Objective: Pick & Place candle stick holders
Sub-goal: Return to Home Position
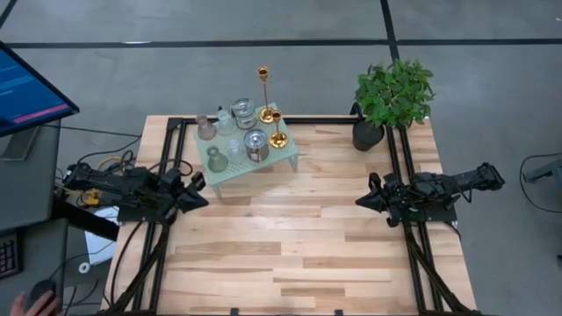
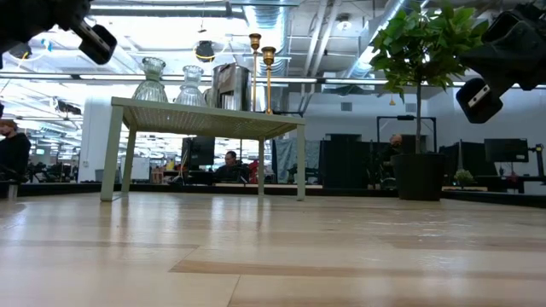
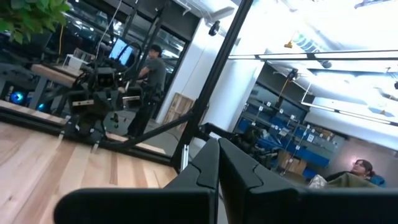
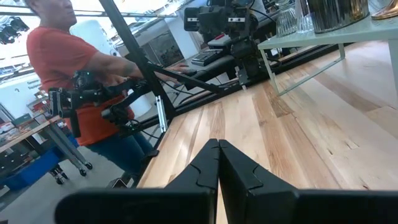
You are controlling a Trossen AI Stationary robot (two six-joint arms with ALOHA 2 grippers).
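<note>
pale wooden planks make up the desk (image 1: 307, 254), with an open office beyond it. the candle stick holders (image 1: 244, 132) all stand upright, clustered on the mint-green rack (image 1: 218, 171) near the desk's far edge. the tall gold candlestick (image 1: 262, 88) and the short gold one (image 1: 277, 132) are at the rack's right side, with the glass and metal cups (image 1: 256, 145) to their left. a potted plant (image 1: 392, 92) stands well apart to the right.

the left hand (image 1: 198, 186) hovers near the rack's near-left corner, fingers pressed together and carrying nothing. the right hand (image 1: 364, 200) hangs across the desk, also closed and empty, pointing inward.

the rack lies ahead and to the right of the left hand, so the left arm is the nearer of the 2. with no holder visible off the rack, the arms seem set only to stay still, clear of it.
</note>
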